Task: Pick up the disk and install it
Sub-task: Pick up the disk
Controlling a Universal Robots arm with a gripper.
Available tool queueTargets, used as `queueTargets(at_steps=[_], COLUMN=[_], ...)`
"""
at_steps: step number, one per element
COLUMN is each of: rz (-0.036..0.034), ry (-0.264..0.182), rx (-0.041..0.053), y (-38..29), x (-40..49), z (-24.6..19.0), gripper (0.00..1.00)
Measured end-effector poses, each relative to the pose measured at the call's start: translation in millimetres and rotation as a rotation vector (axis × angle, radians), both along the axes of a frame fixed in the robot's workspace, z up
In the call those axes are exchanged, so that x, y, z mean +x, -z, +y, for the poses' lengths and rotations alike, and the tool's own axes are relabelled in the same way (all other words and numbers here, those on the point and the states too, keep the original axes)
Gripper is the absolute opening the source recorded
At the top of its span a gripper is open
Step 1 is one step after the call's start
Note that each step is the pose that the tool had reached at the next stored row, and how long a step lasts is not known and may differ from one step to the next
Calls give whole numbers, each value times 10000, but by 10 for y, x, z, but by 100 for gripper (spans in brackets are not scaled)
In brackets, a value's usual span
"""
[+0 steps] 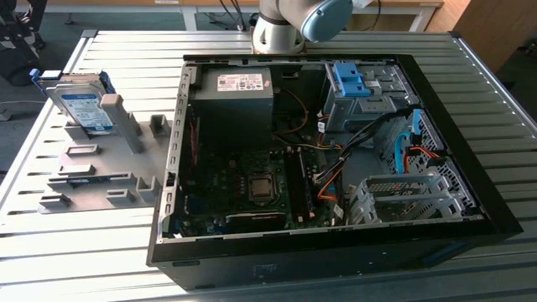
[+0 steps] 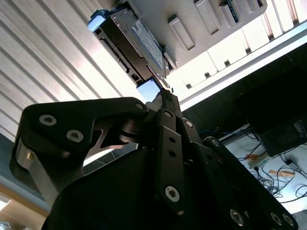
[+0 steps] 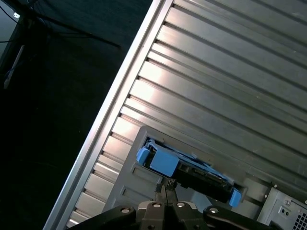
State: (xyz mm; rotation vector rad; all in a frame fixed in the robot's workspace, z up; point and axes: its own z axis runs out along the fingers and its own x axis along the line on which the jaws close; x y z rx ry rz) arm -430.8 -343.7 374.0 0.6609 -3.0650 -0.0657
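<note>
Gripper (image 3: pixel 165 185): fingertips were pressed together with nothing between them, near the disk (image 3: pixel 188 168) but not touching it, in both wrist views. Disk (image 1: pixel 82 106), blue side rails fitted, stood on edge and leaned in the grey holder (image 1: pixel 109 157) on the slatted metal table (image 1: pixel 84 251). It was at the exterior view's left of the open computer case (image 1: pixel 353 255).
</note>
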Motion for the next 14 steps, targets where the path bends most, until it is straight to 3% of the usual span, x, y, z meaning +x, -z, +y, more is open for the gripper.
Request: queueTargets(at_steps=[14], rz=[0], ry=[-147], rx=[0], y=[0], x=[0], z=[0], gripper=[11])
